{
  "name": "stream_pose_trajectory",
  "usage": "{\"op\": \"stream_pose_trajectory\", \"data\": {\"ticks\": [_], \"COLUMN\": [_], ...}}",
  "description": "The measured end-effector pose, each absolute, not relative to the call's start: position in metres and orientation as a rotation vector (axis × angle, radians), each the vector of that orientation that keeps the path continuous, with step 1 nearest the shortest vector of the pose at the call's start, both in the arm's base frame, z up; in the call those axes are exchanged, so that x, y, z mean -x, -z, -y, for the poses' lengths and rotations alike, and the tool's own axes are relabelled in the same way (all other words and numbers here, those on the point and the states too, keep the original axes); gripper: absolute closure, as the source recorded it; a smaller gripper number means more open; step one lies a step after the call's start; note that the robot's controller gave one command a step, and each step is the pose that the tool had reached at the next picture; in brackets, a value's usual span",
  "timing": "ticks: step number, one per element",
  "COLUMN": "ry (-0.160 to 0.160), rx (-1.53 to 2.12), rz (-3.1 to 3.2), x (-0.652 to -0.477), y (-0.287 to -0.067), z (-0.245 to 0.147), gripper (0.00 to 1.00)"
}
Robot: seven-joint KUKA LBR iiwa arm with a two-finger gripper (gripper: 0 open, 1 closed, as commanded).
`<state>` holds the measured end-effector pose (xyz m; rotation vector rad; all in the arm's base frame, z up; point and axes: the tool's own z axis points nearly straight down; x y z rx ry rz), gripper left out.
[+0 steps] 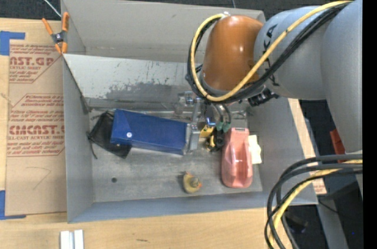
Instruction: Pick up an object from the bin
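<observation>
On scuffed bin floor [147, 177] — blue box [147, 133], seemingly flat.

We find bare floor at the bin's [138, 177] front left; the blue box [147, 133], black lump [108, 135] and pink bottle [237, 160] block the back and right.

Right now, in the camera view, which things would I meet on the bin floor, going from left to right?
black object → blue box → small tan object → pink object
</observation>
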<state>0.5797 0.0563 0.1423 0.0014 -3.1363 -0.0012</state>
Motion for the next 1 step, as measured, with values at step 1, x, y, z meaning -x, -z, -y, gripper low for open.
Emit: {"op": "stream_pose_trajectory", "data": {"ticks": [1], "ry": [0.002], "rx": [0.000], "rz": [3.143], "x": [-0.5813], "y": [-0.1473], "z": [-0.0560], "gripper": [0.00]}}
